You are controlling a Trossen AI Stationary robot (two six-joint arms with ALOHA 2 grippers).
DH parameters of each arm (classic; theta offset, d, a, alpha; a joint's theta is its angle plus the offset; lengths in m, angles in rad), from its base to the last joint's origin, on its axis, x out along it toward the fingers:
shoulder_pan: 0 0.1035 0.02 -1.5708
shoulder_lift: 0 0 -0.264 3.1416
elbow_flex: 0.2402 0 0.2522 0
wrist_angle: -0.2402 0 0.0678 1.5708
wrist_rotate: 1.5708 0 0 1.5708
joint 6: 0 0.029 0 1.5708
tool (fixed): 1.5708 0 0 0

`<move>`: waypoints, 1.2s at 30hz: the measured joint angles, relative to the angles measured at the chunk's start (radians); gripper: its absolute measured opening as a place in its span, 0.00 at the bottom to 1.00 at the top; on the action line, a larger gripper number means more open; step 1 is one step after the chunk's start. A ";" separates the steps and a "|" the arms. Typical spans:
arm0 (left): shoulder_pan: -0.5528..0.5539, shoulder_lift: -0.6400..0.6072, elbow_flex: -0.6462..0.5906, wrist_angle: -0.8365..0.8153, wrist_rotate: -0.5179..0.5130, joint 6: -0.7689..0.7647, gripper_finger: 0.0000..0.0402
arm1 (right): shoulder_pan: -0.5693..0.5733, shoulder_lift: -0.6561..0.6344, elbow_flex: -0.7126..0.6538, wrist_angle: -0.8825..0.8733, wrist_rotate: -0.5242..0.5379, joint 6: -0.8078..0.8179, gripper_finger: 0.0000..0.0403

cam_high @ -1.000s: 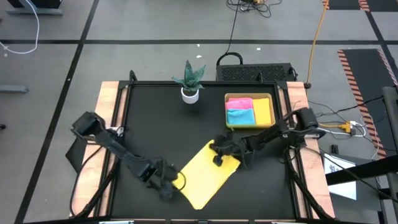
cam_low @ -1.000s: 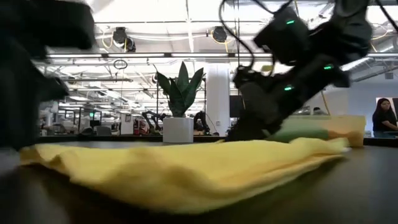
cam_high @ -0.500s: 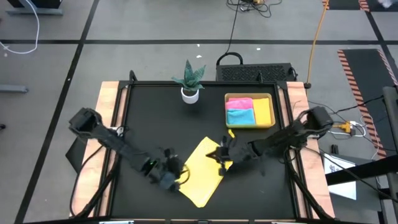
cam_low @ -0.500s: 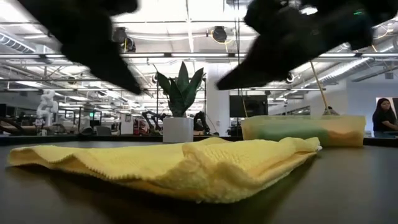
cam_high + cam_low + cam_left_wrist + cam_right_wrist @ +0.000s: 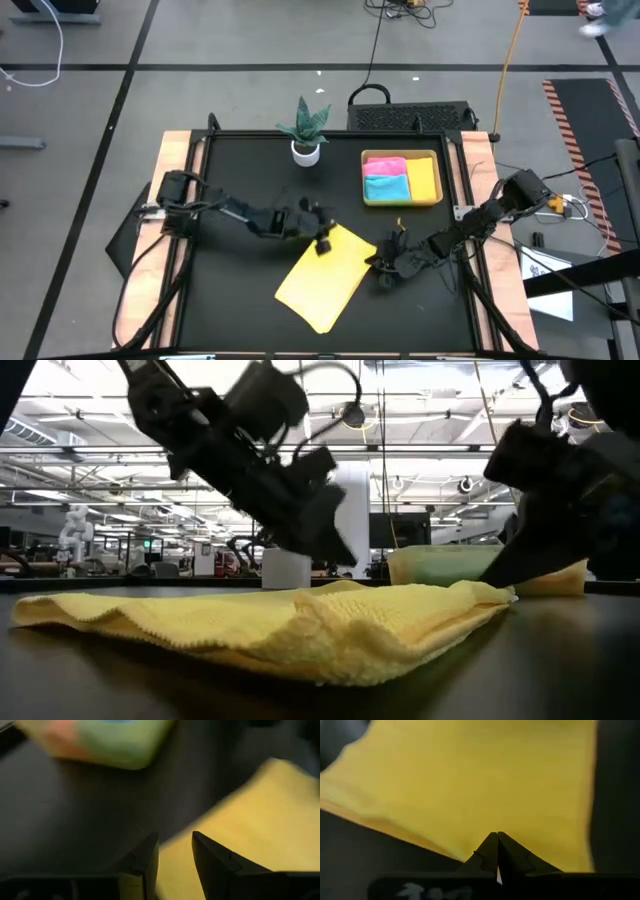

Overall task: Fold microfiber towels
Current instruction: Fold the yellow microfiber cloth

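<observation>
Both arms are now at the soft yellow microfiber towel [image 5: 325, 277], lying partly folded on the black desk [image 5: 240, 170]. Left tool [image 5: 322, 238] is standing slightly apart, right tool [image 5: 384, 270] together, both empty; the fold looks unfinished.

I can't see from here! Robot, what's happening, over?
Left gripper open over yellow towel's far corner. Right gripper shut beside its right edge. Towel lies flat, unheld. Nothing blocking.

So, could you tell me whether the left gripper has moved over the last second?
Yes: the left gripper moved from the yellow microfiber towel's near-left corner toward the white-potted plant.
</observation>
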 joint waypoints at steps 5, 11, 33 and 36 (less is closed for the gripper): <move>0.050 0.006 0.001 -0.156 0.013 -0.064 0.30 | -0.033 0.011 -0.010 -0.002 0.002 -0.024 0.00; -0.031 -0.006 0.006 -0.395 -0.113 -0.222 0.30 | -0.125 0.011 -0.006 0.005 -0.004 -0.146 0.00; -0.238 -0.159 -0.001 -0.720 -0.404 -0.633 0.30 | -0.224 -0.051 0.033 0.111 -0.137 -0.372 0.10; -0.160 -0.153 0.001 -0.705 -0.282 -0.586 0.32 | -0.218 -0.081 0.033 0.032 -0.137 -0.299 0.16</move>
